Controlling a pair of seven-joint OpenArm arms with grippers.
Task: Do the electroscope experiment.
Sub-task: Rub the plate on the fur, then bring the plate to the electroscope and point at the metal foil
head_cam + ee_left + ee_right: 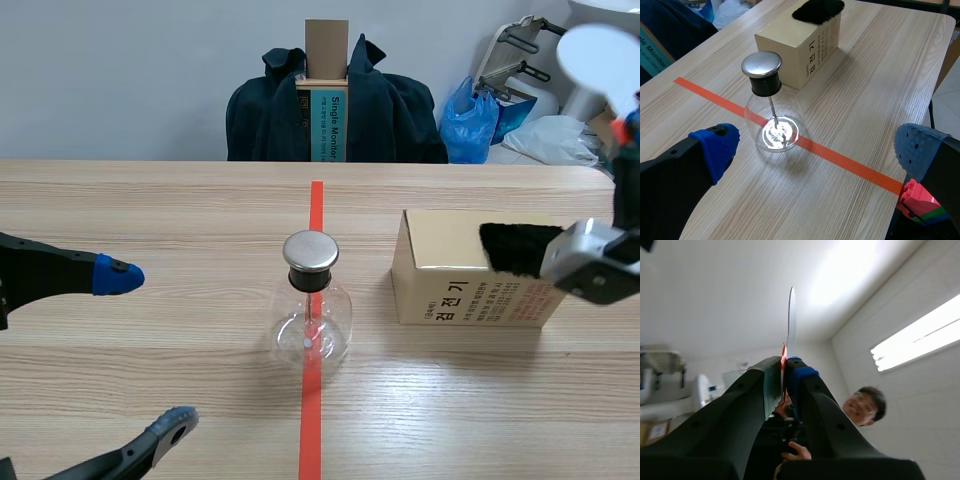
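The electroscope (312, 310), a clear glass flask with a silver knob on a black stopper, stands on the orange-red tape line at the table's middle. In the left wrist view the electroscope (771, 100) is just ahead of my open left gripper (815, 147), which holds nothing. In the scene view that left gripper (147, 350) sits low, left of the flask. My right gripper (628, 135) is raised at the far right, shut on the red grip of a thin white disc (600, 55). The right wrist view shows the disc (791, 315) edge-on, rising from the right gripper (784, 377) toward the ceiling.
A tan cardboard box (470, 295) lies right of the flask with a black fur cloth (515, 248) on top; both box (795, 45) and cloth (817, 10) lie beyond the flask. A dark jacket (390, 110) hangs on a chair behind the table. A person (862, 407) is visible behind the right gripper.
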